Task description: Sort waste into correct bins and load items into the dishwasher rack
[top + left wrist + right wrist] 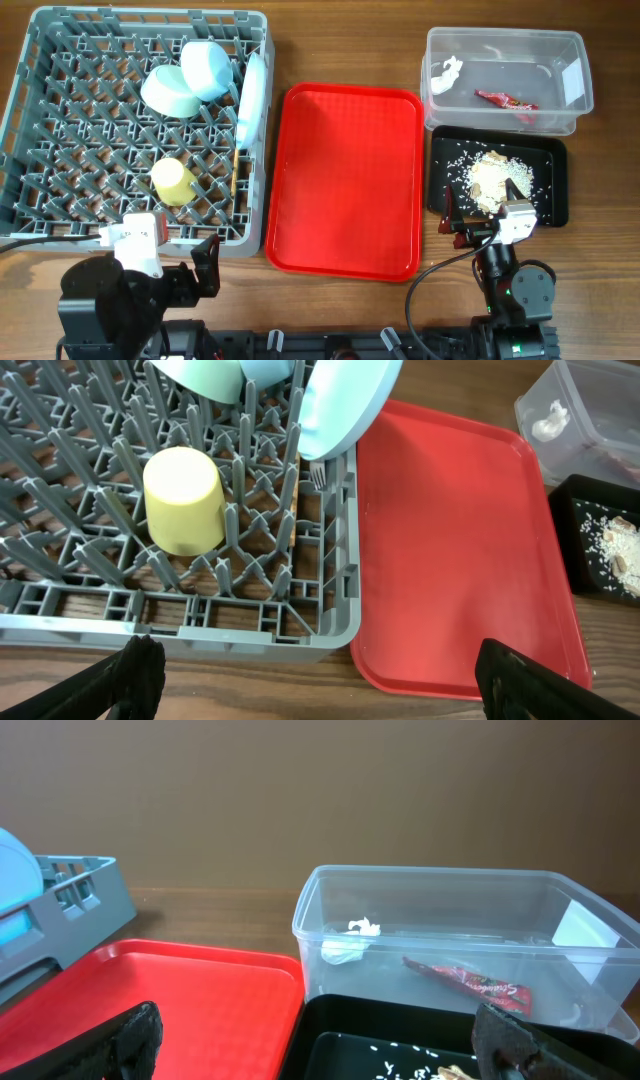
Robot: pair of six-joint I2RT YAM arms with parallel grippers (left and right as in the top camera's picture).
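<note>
The grey dishwasher rack holds a yellow cup, a pale green bowl, a light blue bowl, a light blue plate on edge, and chopsticks. The white fork shows by the plate. The clear tub holds a white tissue and a red wrapper. The black tray holds rice-like scraps. My left gripper is open and empty above the rack's near edge. My right gripper is open and empty at the black tray's near edge.
A flat red tray lies between the rack and the bins, with nothing on it. Wooden table shows around everything. In the right wrist view the tub stands just behind the black tray.
</note>
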